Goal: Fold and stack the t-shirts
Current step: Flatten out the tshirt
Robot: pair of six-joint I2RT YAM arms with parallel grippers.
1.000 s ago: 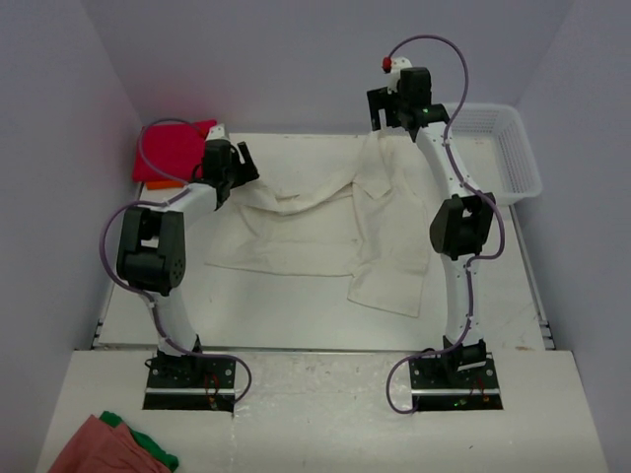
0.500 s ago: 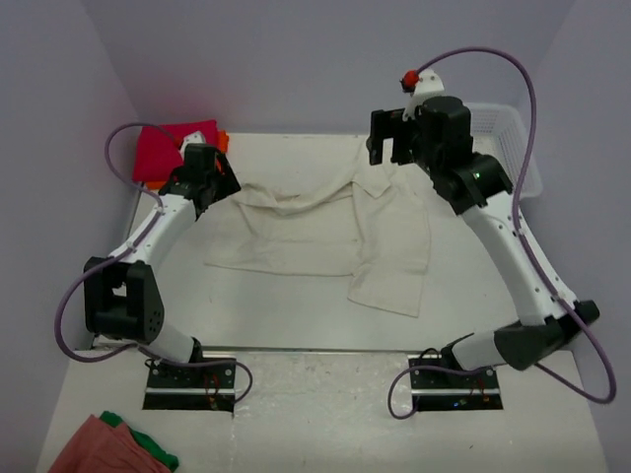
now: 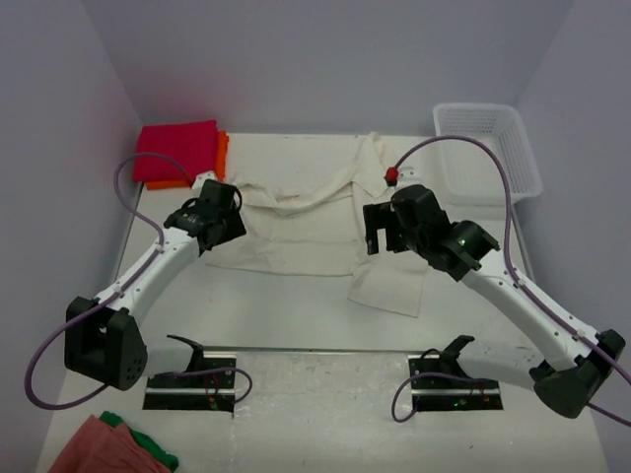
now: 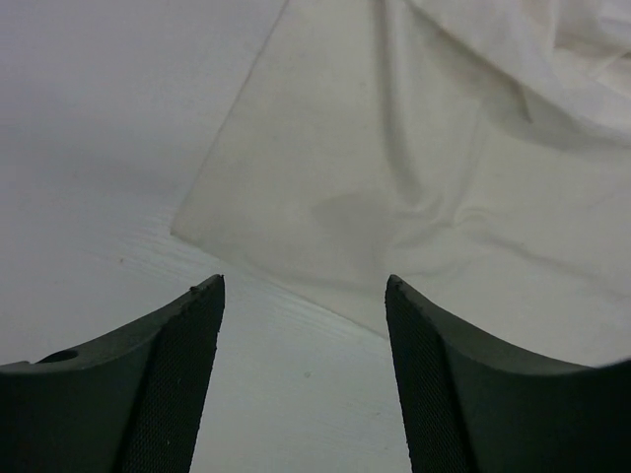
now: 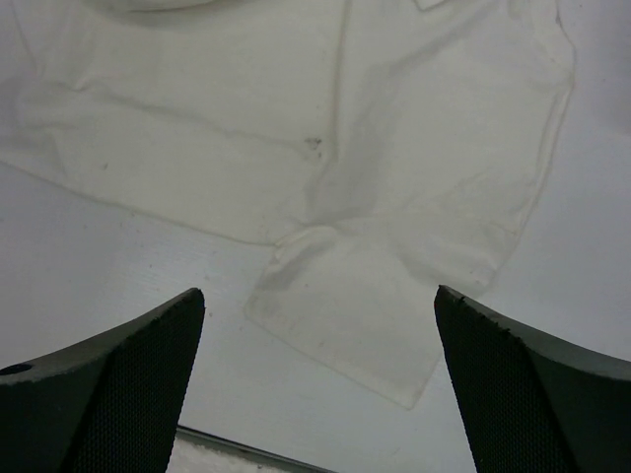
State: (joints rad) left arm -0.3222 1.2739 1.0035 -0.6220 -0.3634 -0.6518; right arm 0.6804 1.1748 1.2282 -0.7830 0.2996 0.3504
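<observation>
The cream-white t-shirt (image 3: 315, 222) lies spread and wrinkly in the middle of the table, partly folded, one flap reaching toward the near edge. It also shows in the left wrist view (image 4: 394, 177) and the right wrist view (image 5: 394, 177). The magenta-red t-shirt (image 3: 175, 150) lies folded at the back left on top of the orange t-shirt (image 3: 221, 150). My left gripper (image 3: 219, 235) is open and empty over the shirt's left near corner. My right gripper (image 3: 383, 235) is open and empty above the shirt's right part.
A white mesh basket (image 3: 488, 148) stands at the back right. Salmon-pink (image 3: 99, 448) and green (image 3: 148, 445) cloths lie on the near left shelf below the table's front edge (image 3: 315, 348).
Both arms have swung from the table's back toward the front: the left gripper from by the red shirt to the cream shirt's left corner, the right from the collar to above its right side.
</observation>
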